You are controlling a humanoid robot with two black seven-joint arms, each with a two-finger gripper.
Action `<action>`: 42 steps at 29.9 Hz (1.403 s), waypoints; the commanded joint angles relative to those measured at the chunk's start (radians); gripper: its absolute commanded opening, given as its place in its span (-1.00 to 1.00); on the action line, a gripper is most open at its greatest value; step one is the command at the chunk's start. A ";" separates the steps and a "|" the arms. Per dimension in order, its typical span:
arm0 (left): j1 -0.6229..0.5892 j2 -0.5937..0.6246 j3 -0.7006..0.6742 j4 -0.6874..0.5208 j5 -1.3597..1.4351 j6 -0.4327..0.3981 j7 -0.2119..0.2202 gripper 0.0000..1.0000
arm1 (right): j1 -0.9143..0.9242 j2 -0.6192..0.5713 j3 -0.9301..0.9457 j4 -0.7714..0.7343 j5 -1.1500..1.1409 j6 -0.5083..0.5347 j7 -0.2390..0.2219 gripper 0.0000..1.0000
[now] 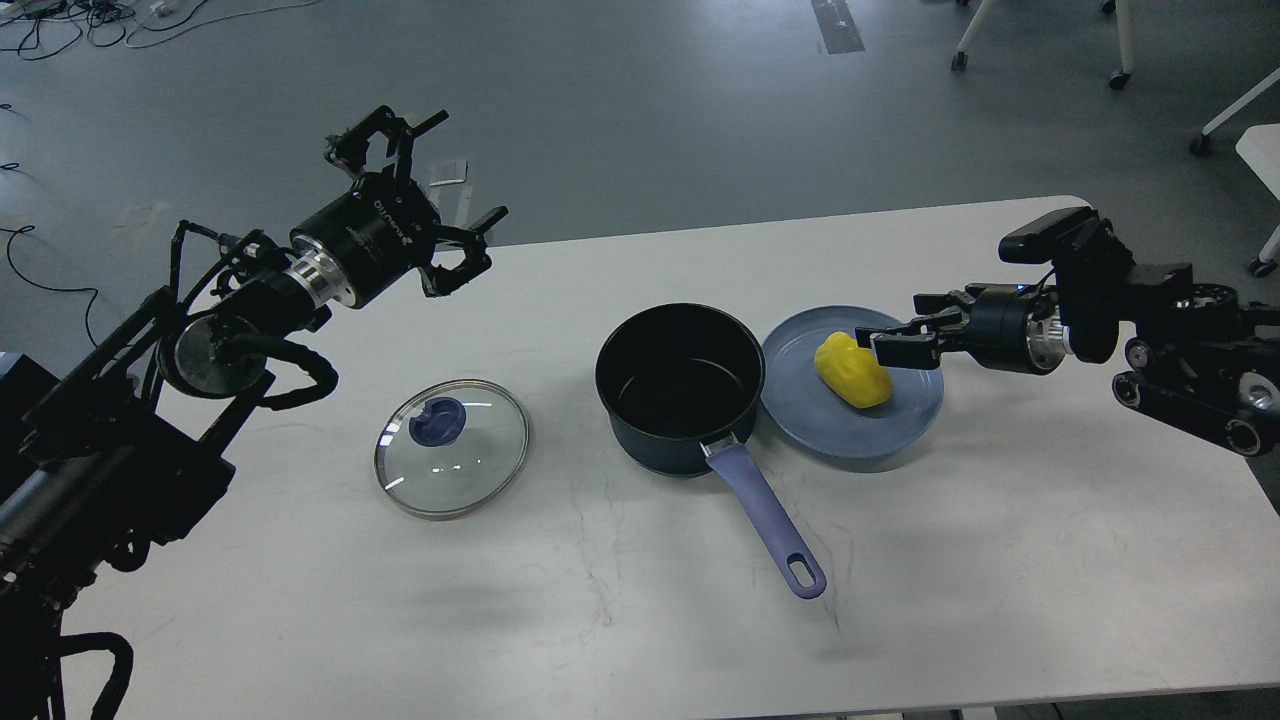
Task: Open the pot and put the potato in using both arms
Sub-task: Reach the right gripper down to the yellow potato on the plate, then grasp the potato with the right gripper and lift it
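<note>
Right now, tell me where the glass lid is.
In the head view, the glass lid lies flat on the white table, left of the open pot and apart from it, below the raised left gripper.

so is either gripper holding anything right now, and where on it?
Left gripper is open in the air, holding nothing. Right gripper sits at the potato on the plate, at its right end; it is open and not gripping it.

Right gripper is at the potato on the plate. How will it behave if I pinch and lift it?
The potato is lumpy and oval, so it may twist between the right gripper fingers. It looks smooth and possibly slippery. On the flat plate, a nudge would probably roll or slide it.
</note>
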 commanded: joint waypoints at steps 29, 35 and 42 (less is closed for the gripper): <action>0.027 0.014 0.000 -0.002 0.042 -0.026 -0.026 0.98 | -0.005 0.213 -0.172 -0.207 0.002 -0.077 0.044 -0.37; 0.027 0.014 0.000 -0.002 0.044 -0.026 -0.039 0.98 | 0.012 0.213 -0.159 -0.206 0.006 -0.102 0.043 -0.55; 0.026 0.017 0.000 -0.006 0.050 -0.026 -0.041 0.98 | 0.111 0.175 -0.156 -0.174 0.018 -0.188 0.043 -0.55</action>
